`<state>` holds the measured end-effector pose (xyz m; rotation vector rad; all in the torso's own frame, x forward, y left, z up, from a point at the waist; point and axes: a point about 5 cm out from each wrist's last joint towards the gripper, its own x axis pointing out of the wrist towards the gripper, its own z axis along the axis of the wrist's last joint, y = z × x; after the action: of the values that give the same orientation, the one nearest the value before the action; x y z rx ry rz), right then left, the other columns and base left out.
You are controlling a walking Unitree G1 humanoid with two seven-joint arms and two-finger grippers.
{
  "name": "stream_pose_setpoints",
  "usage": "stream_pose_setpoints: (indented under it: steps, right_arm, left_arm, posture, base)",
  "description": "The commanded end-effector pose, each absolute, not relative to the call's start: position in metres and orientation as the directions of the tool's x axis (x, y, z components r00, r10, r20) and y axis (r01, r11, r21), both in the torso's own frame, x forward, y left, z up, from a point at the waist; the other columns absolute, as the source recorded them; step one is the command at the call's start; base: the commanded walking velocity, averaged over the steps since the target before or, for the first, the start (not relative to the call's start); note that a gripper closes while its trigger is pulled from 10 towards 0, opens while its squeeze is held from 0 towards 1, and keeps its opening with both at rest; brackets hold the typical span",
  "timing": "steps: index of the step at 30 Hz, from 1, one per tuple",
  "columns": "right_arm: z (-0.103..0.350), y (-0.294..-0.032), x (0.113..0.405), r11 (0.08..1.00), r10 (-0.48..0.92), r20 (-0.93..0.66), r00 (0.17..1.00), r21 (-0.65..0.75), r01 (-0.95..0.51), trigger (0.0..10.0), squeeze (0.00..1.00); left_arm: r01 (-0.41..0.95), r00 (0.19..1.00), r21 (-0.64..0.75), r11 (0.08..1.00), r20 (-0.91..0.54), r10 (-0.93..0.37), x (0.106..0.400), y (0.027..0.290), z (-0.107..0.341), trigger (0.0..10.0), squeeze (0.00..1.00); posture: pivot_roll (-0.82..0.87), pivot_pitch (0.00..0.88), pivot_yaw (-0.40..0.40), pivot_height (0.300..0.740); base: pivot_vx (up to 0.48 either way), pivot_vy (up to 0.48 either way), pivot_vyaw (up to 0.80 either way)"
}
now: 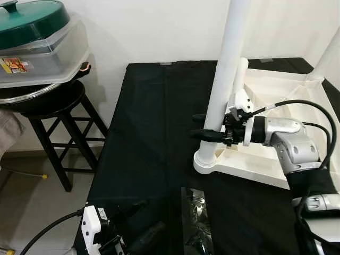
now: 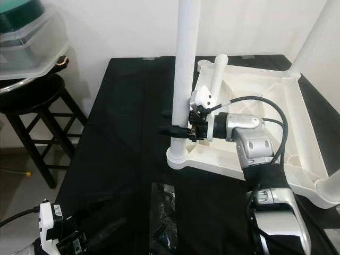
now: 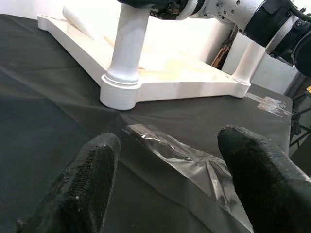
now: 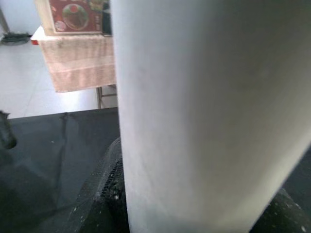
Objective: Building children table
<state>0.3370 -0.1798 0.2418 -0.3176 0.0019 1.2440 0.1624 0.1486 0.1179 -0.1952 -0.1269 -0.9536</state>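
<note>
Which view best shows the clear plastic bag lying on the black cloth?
The left wrist view: the clear plastic bag lies crinkled between the open left hand fingers, near the table leg. Both eye views cut it off at the bottom edge.

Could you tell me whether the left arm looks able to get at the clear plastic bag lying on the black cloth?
Probably yes. The left end effector is open and points at the bag, which lies flat on the cloth with nothing between them. The right end effector is busy around the leg.
</note>
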Motion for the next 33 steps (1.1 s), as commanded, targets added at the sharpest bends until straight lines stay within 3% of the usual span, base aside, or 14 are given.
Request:
stream_pose_setpoints:
  steps: [1,3,4,6,7,8,9,12,21,22,25,26,27,33]
  right_arm:
    - [0.225,-0.177,0.329,0.215,0.934,-0.241,0.262,-0.205,-0.955,0.0,0.0]
    - [0.216,-0.18,0.329,0.31,0.893,-0.265,0.364,-0.227,-0.923,0.0,0.0]
    - [0.201,-0.172,0.333,0.514,0.79,-0.252,0.559,-0.224,-0.828,0.0,0.0]
    - [0.201,-0.172,0.333,0.514,0.79,-0.252,0.559,-0.224,-0.828,0.0,0.0]
    - [0.189,-0.165,0.336,0.696,0.64,-0.229,0.733,-0.23,-0.68,0.0,0.0]
    - [0.189,-0.165,0.336,0.696,0.64,-0.229,0.733,-0.23,-0.68,0.0,0.0]
    - [0.158,-0.142,0.31,0.802,0.513,-0.277,0.812,-0.183,-0.569,0.0,0.0]
    - [0.145,-0.122,0.278,0.864,0.411,-0.297,0.862,-0.175,-0.472,0.0,0.0]
    - [0.156,-0.119,0.282,0.858,0.406,-0.279,0.87,-0.211,-0.468,0.0,0.0]
    - [0.158,-0.12,0.284,0.861,0.395,-0.28,0.875,-0.218,-0.459,8.9,0.0]
    - [0.162,-0.121,0.285,0.875,0.364,-0.279,0.889,-0.226,-0.429,10.0,0.0]
    - [0.168,-0.119,0.287,0.868,0.397,-0.256,0.881,-0.208,-0.451,10.0,0.44]
    - [0.177,-0.117,0.289,0.867,0.422,-0.217,0.88,-0.186,-0.462,10.0,1.0]
    - [0.204,-0.116,0.303,0.79,0.575,-0.102,0.812,-0.19,-0.583,10.0,1.0]
  left_arm:
    - [0.822,0.569,-0.109,0.559,0.177,-0.803,0.16,0.15,0.118,10.0,0.0]
    - [0.823,0.567,-0.109,0.557,0.176,-0.805,0.159,0.15,0.119,10.0,0.0]
    - [0.824,0.567,-0.108,0.557,0.175,-0.805,0.158,0.151,0.119,10.0,0.0]
    - [0.824,0.567,-0.108,0.557,0.175,-0.805,0.158,0.151,0.119,10.0,0.0]
    - [0.824,0.567,-0.108,0.557,0.173,-0.805,0.158,0.152,0.119,10.0,0.0]
    - [0.824,0.567,-0.108,0.557,0.173,-0.805,0.158,0.152,0.119,10.0,0.0]
    - [0.823,0.568,-0.105,0.559,0.171,-0.805,0.158,0.153,0.119,10.0,0.0]
    - [0.821,0.571,-0.104,0.561,0.168,-0.804,0.16,0.154,0.119,10.0,0.0]
    - [0.833,0.553,-0.094,0.546,0.16,-0.817,0.165,0.155,0.117,10.0,0.0]
    - [0.831,0.555,-0.094,0.548,0.162,-0.816,0.165,0.154,0.117,10.0,0.0]
    - [0.83,0.558,-0.096,0.55,0.165,-0.813,0.165,0.153,0.117,10.0,0.0]
    - [0.83,0.558,-0.098,0.55,0.166,-0.813,0.165,0.153,0.116,10.0,0.0]
    - [0.83,0.557,-0.099,0.549,0.167,-0.813,0.165,0.152,0.116,10.0,0.0]
    - [0.832,0.554,-0.104,0.544,0.17,-0.815,0.165,0.15,0.115,10.0,0.0]
  posture:
    - [0.09,0.166,0.035,0.74]
    - [0.08,0.173,0.024,0.74]
    - [0.07,0.172,0.014,0.74]
    - [0.07,0.172,0.014,0.74]
    - [0.07,0.171,0.013,0.74]
    - [0.07,0.171,0.013,0.74]
    - [0.09,0.183,0.021,0.74]
    - [0.07,0.158,0.033,0.74]
    - [0.06,0.135,0.027,0.74]
    - [0.06,0.134,0.025,0.74]
    - [0.06,0.134,0.023,0.74]
    - [0.05,0.133,0.023,0.74]
    - [0.04,0.133,0.021,0.74]
    - [0.04,0.129,0.021,0.74]
  base:
    - [0.0,0.0,0.0]
    - [0.0,0.0,0.0]
    - [0.0,0.0,0.0]
    - [0.0,0.0,0.0]
    - [0.0,0.0,0.0]
    - [0.0,0.0,0.0]
    - [0.0,0.0,0.0]
    - [0.0,0.0,0.0]
    - [0.0,0.0,0.0]
    - [0.0,0.0,0.0]
    - [0.0,0.0,0.0]
    - [0.0,0.0,0.0]
    - [0.0,0.0,0.0]
    - [0.0,0.0,0.0]
